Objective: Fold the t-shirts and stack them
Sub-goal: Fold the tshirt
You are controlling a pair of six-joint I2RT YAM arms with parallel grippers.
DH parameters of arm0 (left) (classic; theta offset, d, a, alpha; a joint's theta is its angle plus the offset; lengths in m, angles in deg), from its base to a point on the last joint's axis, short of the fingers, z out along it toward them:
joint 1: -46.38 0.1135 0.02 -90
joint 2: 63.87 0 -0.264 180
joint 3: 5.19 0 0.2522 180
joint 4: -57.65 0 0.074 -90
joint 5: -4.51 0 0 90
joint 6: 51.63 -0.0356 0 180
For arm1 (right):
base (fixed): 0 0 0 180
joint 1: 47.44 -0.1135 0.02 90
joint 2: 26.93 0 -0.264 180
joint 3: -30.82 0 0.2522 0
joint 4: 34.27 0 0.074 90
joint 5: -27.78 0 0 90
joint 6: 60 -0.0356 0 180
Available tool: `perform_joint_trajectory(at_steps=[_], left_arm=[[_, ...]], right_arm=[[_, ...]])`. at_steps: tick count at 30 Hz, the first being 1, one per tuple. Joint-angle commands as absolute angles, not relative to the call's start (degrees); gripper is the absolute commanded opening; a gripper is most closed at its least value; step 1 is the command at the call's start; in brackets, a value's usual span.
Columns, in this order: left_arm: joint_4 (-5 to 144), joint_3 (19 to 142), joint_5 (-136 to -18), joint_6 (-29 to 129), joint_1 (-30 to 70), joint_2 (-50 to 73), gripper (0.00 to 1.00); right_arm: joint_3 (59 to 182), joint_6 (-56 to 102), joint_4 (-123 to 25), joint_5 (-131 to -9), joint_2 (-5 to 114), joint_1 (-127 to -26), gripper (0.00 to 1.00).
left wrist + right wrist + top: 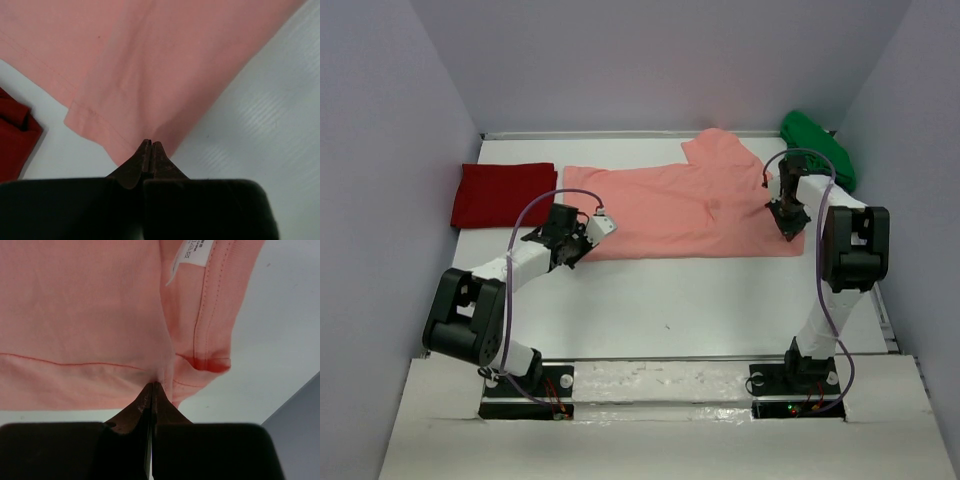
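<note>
The salmon-pink t-shirt [670, 205] lies spread flat across the middle of the white table, one sleeve pointing to the back. My left gripper [575, 255] is shut on its near-left hem corner; in the left wrist view, folds in the pink cloth [165, 60] run into the closed tips [151, 144]. My right gripper [788, 228] is shut on the shirt's right edge, where the cloth [85, 305] puckers at the tips [153, 385]. The deep red t-shirt [503, 193] lies folded at the left. The green t-shirt [820, 145] is bunched at the back right.
Grey walls [390, 150] close in the table [720, 300] on the left, back and right. A white care label [192, 252] shows inside the pink shirt. A corner of the red shirt [15, 135] lies just left of the left gripper.
</note>
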State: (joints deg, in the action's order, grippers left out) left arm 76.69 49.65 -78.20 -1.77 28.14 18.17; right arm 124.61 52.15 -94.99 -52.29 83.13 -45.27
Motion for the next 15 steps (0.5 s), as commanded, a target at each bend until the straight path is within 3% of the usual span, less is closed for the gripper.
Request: perform_joint_trajectory(at_steps=[1,15], left_arm=[[73.69,53.39,-78.01,-1.27,28.45,20.93,0.00],[73.70,50.06,-78.28,-3.20,28.45,23.75,0.00]], right_arm=[[128.25,51.97,-93.82,-52.03,84.42,-45.25,0.00],[126.32,53.02,-91.36,-51.41,89.70,-45.25,0.00]])
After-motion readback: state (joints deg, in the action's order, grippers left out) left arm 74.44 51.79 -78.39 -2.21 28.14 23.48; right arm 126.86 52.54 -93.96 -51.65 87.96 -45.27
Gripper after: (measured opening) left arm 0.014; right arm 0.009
